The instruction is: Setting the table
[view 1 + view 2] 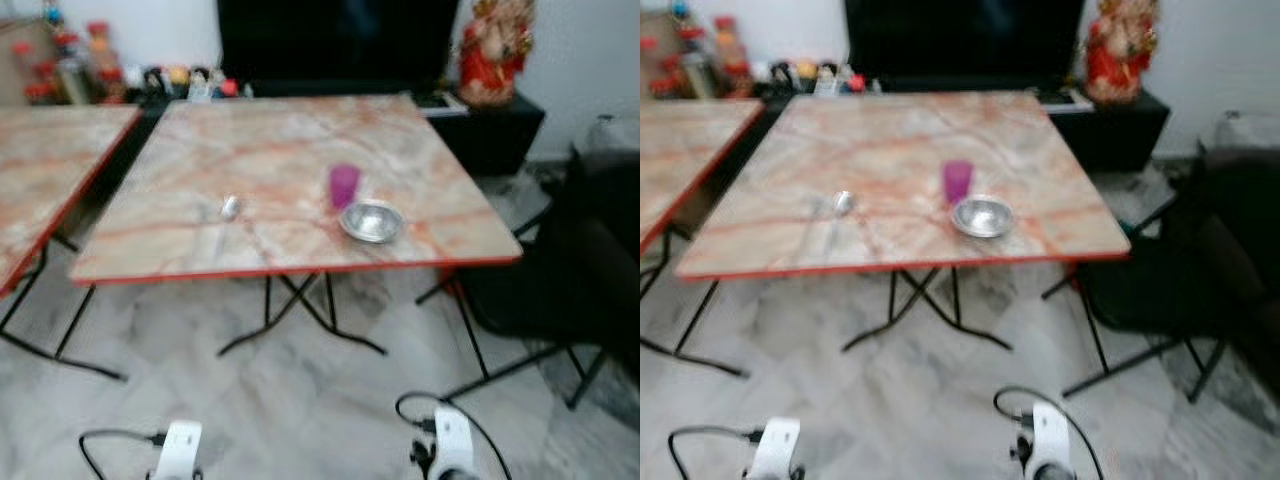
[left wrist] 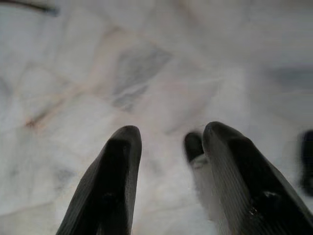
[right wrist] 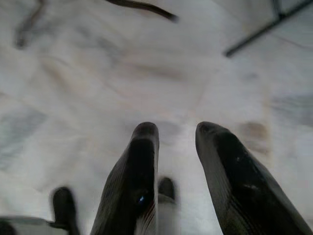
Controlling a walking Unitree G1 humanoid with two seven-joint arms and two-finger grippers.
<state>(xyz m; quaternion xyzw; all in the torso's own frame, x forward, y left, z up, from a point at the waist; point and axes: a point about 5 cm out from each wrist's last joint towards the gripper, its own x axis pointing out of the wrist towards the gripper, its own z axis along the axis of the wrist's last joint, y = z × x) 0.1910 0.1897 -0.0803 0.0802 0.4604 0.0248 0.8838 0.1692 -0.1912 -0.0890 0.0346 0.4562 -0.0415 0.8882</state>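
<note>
So the square marble-look table with the red edge [image 1: 250, 150] already has a purple plastic cup [image 1: 344, 185] standing just behind a shiny round steel bowl [image 1: 371, 221], nearly touching, plus a blurry metal spoon-ish thing [image 1: 229, 208] off to the left. Both arms hang low over the marble floor [image 2: 146, 73]: left pincer [image 2: 166, 161] and right pincer [image 3: 176, 161] each parted a bit, holding nothing. Biggest risk imo: reaching for the bowl could clip the cup and tip it. The black folding chair [image 1: 560, 280] crowds the right side too, easy to bump walking up.
</note>
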